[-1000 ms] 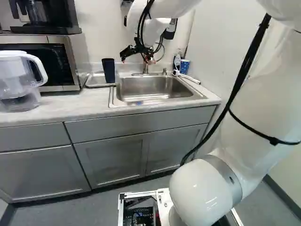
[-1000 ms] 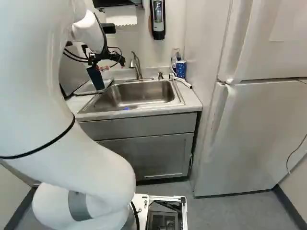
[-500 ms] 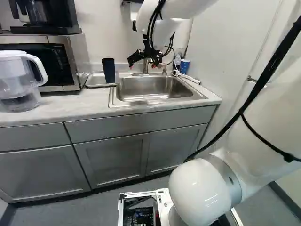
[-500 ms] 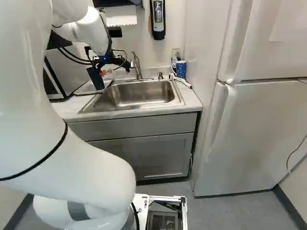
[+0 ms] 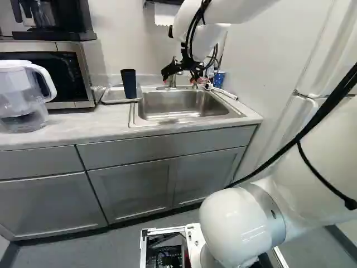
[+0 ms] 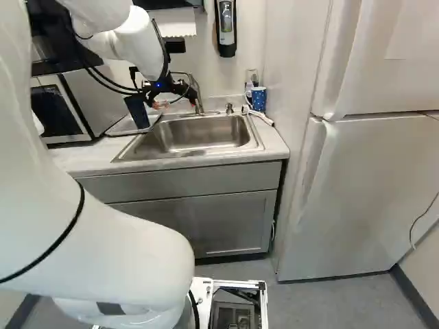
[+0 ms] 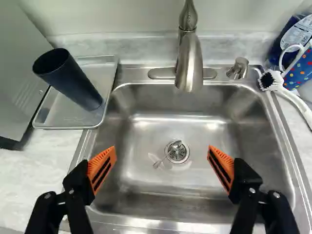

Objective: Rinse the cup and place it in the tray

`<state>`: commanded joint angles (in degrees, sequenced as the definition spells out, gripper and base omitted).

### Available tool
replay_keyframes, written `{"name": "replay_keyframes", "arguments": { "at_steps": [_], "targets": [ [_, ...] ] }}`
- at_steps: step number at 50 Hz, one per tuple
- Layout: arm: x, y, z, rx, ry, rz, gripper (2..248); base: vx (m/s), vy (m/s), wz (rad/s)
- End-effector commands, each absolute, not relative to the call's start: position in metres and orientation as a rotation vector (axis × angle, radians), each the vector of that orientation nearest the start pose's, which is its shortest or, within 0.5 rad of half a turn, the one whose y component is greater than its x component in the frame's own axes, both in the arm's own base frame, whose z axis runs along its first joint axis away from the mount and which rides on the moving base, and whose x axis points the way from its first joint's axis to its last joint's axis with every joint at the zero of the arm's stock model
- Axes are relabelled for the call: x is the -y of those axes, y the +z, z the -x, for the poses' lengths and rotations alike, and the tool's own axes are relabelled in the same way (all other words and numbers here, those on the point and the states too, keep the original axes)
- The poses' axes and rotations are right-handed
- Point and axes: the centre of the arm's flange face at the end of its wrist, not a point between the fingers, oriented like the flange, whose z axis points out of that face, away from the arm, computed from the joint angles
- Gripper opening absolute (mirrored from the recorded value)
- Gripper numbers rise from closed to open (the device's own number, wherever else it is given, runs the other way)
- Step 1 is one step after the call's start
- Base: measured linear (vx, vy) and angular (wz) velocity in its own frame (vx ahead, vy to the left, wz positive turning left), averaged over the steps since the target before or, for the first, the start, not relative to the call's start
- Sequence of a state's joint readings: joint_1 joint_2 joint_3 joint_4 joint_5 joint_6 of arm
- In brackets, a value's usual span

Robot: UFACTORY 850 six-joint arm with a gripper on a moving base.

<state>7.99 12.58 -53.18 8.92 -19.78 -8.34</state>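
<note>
The robot's black gripper (image 5: 178,79) is spread open above the sink, its two orange ribbed pads (image 7: 101,168) facing each other well apart. Beneath and ahead of it lies the rectangular stainless-steel sink (image 7: 195,173), where a small metal spoon (image 7: 162,160) rests across the round drain strainer (image 7: 181,155). A curved brushed-metal faucet (image 7: 189,63) rises behind the basin.

Just beside the sink, on the microwave side, the tall dark-blue cup (image 7: 80,85) stands in the shallow metal tray (image 7: 61,106) (mouth up, and clear of the gripper). At the basin's other side, near the back, a white-handled scrub brush (image 7: 295,100) lies by a blue mug with coloured dots (image 7: 303,70), a bottle of blue liquid (image 7: 290,36) behind them.

Farther out, a silver microwave (image 5: 83,67) carries a black coffee maker (image 5: 50,22); a clear, white-handled pitcher (image 5: 19,89) stands in front. A white refrigerator (image 6: 363,199) fills the right of the right base view.
</note>
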Motion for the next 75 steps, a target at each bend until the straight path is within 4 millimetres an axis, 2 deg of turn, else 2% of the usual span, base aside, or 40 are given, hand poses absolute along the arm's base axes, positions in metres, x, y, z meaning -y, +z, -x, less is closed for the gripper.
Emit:
{"name": "replay_keyframes", "arguments": {
  "at_steps": [44, 75],
  "targets": [
    [-0.0644, 0.6443, -0.4251, 0.225, -1.185, 2.789, 247, -0.001, 0.000, 0.000],
    [-0.0644, 0.6443, -0.4251, 0.225, -1.185, 2.789, 247, -0.082, -0.002, 0.006]
  ]
}}
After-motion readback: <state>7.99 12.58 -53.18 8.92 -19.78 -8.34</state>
